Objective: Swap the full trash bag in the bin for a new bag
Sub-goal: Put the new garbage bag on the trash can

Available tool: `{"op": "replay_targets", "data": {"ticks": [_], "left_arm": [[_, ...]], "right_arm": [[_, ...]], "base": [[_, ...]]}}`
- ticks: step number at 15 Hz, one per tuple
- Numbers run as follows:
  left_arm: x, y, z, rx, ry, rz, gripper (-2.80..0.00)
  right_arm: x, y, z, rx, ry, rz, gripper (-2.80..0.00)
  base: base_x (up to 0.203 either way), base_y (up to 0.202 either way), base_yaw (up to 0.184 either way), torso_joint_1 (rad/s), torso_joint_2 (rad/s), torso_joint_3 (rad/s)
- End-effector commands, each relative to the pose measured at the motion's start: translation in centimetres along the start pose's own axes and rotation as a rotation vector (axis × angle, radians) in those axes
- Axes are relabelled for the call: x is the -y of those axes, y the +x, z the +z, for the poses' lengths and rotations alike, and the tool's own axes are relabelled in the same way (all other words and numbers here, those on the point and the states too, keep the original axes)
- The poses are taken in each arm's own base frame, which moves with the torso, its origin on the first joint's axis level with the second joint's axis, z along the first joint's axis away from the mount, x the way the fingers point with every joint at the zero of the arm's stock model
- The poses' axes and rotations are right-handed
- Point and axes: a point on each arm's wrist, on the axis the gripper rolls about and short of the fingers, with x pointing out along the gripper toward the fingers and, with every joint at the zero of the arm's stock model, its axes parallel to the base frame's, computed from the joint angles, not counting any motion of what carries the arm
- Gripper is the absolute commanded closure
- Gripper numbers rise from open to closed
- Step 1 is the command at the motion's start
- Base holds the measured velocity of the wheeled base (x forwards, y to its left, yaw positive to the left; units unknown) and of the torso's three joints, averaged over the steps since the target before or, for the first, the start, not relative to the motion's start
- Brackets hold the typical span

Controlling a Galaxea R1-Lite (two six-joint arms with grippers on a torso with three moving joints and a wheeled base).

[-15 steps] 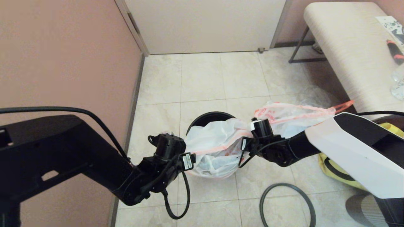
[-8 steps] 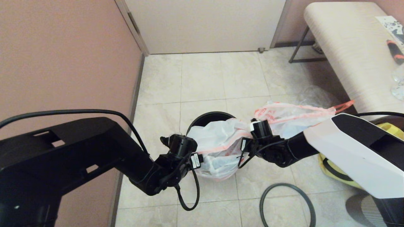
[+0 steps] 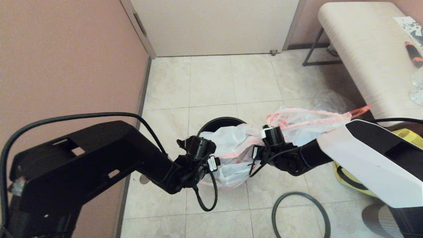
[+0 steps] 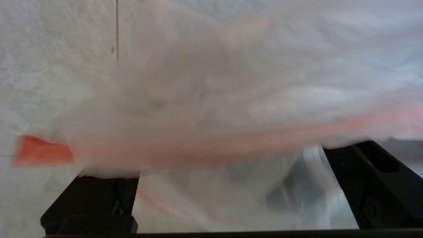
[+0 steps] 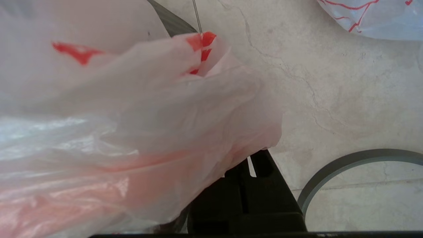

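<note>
The black bin [image 3: 218, 123] stands on the tiled floor, and the new bag [image 3: 231, 150], white with a pink-orange hem, lies draped over its near side. My left gripper [image 3: 218, 162] is at the bag's left edge, open, its fingers [image 4: 373, 185] spread wide with bag film [image 4: 231, 138] lying across and between them. At the bag's right edge, my right gripper [image 3: 253, 150] is shut on the new bag's hem [image 5: 198, 138]. The full trash bag [image 3: 304, 124] lies on the floor right of the bin. Near the front lies the dark grey hoop [image 3: 299, 215], flat on the floor.
A pink wall [image 3: 66, 66] runs along the left, close to my left arm. A padded bench [image 3: 363, 49] stands at the right with a yellow bag [image 3: 347, 180] on the floor below it. A closed door [image 3: 214, 26] is at the back.
My left arm has swung right, up against the new bag's left edge, with its jaws spreading a little wider. The right gripper has kept its hold in place.
</note>
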Motion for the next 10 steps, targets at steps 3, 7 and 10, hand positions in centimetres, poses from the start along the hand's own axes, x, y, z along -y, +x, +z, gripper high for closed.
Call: {"op": "replay_targets", "data": {"ticks": [3, 7, 10], "left_arm": [[0.2, 2.9, -0.6, -0.013, -0.002, 0.026, 0.0], [0.4, 3.5, -0.2, 0.003, -0.012, 0.023, 0.0], [0.3, 3.5, -0.2, 0.001, -0.015, 0.027, 0.0]], "right_arm": [[0.0, 0.2, -0.2, -0.002, 0.001, -0.003, 0.0], [-0.1, 0.2, -0.1, 0.001, 0.002, -0.001, 0.0], [-0.6, 0.2, -0.4, -0.003, -0.004, 0.009, 0.0]], "base": [[0.0, 0.0, 0.0, 0.0, 0.0, 0.0], [0.0, 0.0, 0.0, 0.0, 0.0, 0.0], [0.0, 0.0, 0.0, 0.0, 0.0, 0.0]]}}
